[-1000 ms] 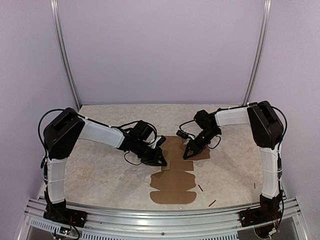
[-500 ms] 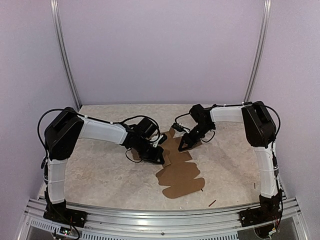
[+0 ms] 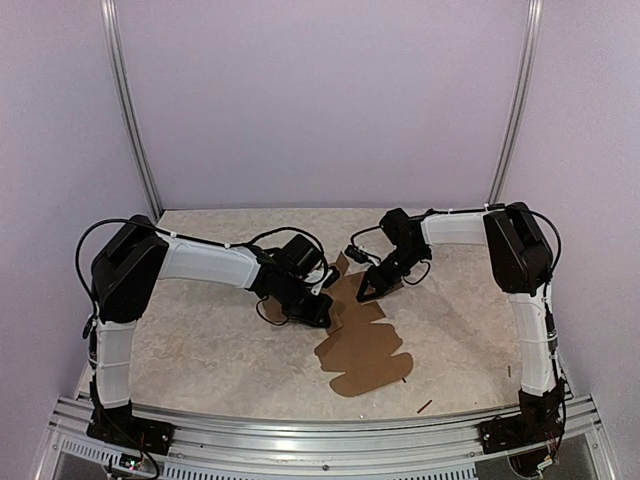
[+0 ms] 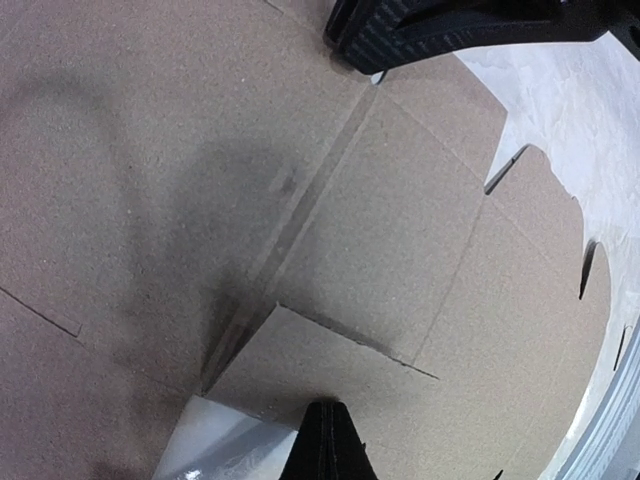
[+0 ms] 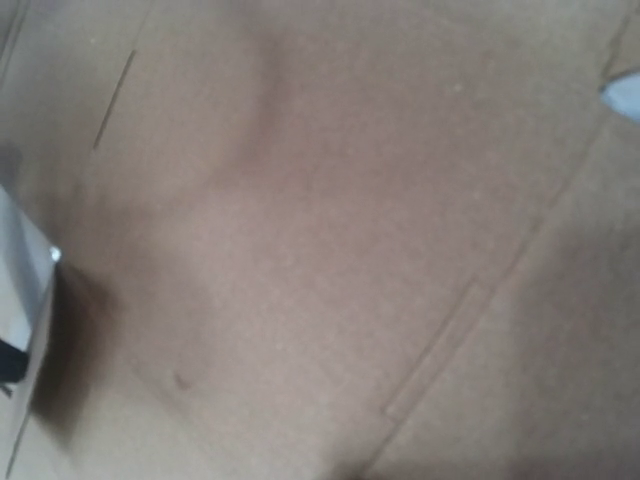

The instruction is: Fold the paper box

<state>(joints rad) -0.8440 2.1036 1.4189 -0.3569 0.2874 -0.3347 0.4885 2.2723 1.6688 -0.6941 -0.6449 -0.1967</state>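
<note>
The paper box [image 3: 365, 345] is a flat brown die-cut sheet lying askew mid-table; it fills the left wrist view [image 4: 400, 230] and the right wrist view [image 5: 320, 230]. My left gripper [image 3: 325, 312] is at the sheet's left edge. Its fingers [image 4: 325, 408] are pressed together on the rim of a slightly raised flap, with bare table showing beside them. My right gripper [image 3: 364, 295] tapers to a shut point on the sheet's right side. It appears in the left wrist view as a dark ribbed finger [image 4: 350, 48]. In its own view the cardboard hides its fingers.
The marbled table [image 3: 200, 350] is walled in by lilac panels. Two tiny dark sticks [image 3: 425, 406] [image 3: 508, 371] lie near the front right. A metal rail [image 3: 320, 440] runs along the near edge between the arm bases.
The sheet has swung round and slid, its near end now pointing right. The right gripper drew back and left with it. The left jaws closed on the flap's edge.
</note>
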